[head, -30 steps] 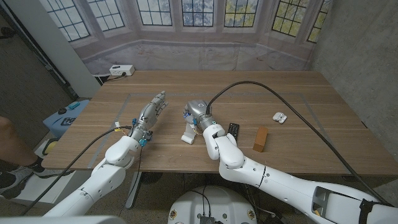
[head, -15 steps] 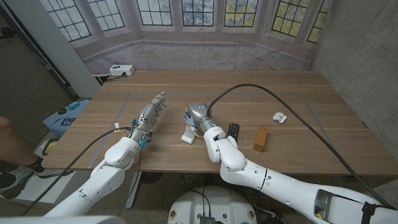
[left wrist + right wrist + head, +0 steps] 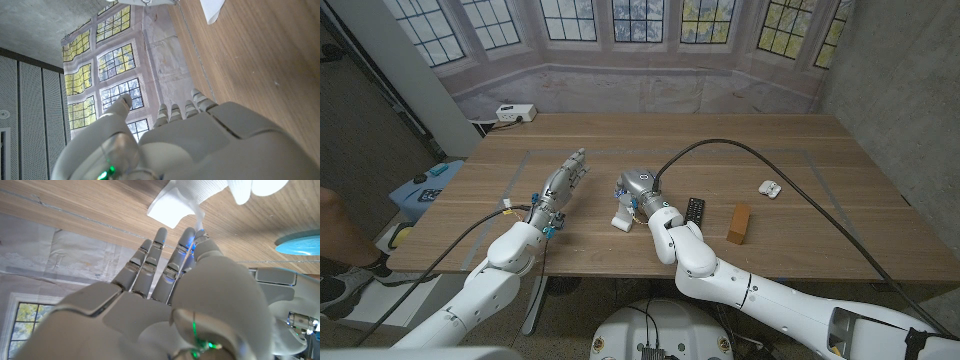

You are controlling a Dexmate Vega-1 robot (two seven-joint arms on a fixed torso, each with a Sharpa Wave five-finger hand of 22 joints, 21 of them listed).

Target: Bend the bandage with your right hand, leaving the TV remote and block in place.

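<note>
The white bandage lies at the table's middle, one end raised off the wood. My right hand is over that raised end and pinches it between thumb and fingers; the bandage curves away from the fingertips. A black TV remote lies just right of the right hand, and a brown block lies further right, both apart from the hand. To the left of the bandage, my left hand has its fingers straight and holds nothing. A corner of the bandage shows beyond it.
A small white earbud case sits at the right of the table. A white power strip lies at the far left corner. A thick black cable arcs over the table's right half. A blue object stands beside the table's left edge.
My right forearm has shifted slightly to the right. The right hand stays on the bandage's raised end. Left hand, remote and block have not moved.
</note>
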